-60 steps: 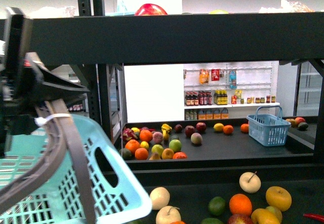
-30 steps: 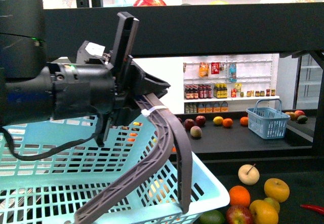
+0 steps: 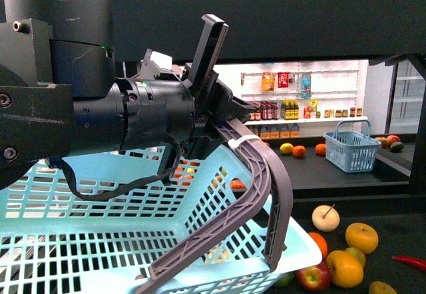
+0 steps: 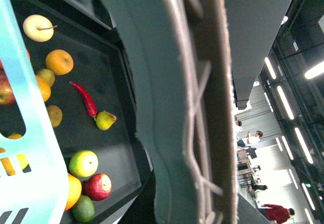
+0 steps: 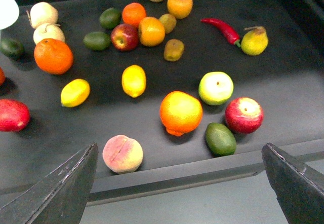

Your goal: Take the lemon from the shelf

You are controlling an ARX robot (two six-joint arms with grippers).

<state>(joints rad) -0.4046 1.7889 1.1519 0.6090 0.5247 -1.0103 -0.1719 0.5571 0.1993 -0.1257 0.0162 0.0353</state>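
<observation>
The lemon [image 5: 133, 80] is lying on the dark floor of the shelf [image 5: 293, 77], roughly mid-tray in the right wrist view. A second lemon [image 5: 75, 92] is resting near it on one side, and a large orange-yellow fruit [image 5: 180, 112] is sitting just beside it on the other. Nothing is touching it, so bare tray is showing all round it.

The right gripper [image 5: 179, 148] is hanging over the tray's front edge with its fingers [image 5: 66, 183] spread wide and nothing between them. The left gripper [image 3: 219, 108] is clamping the grey handle [image 3: 266, 174] of a pale blue basket [image 3: 80, 201], which is filling most of the front view (I am not finding the lemon there at all).

The lemon is looking light, firm and smooth-skinned. It seems likely to roll, or to squirt out if pinched near its tapered ends. I am judging the best hold to be across its short middle, with the pads on the two broad flanks. The fingers should be coming straight down and closing gently, staying clear of the orange-yellow fruit.
</observation>
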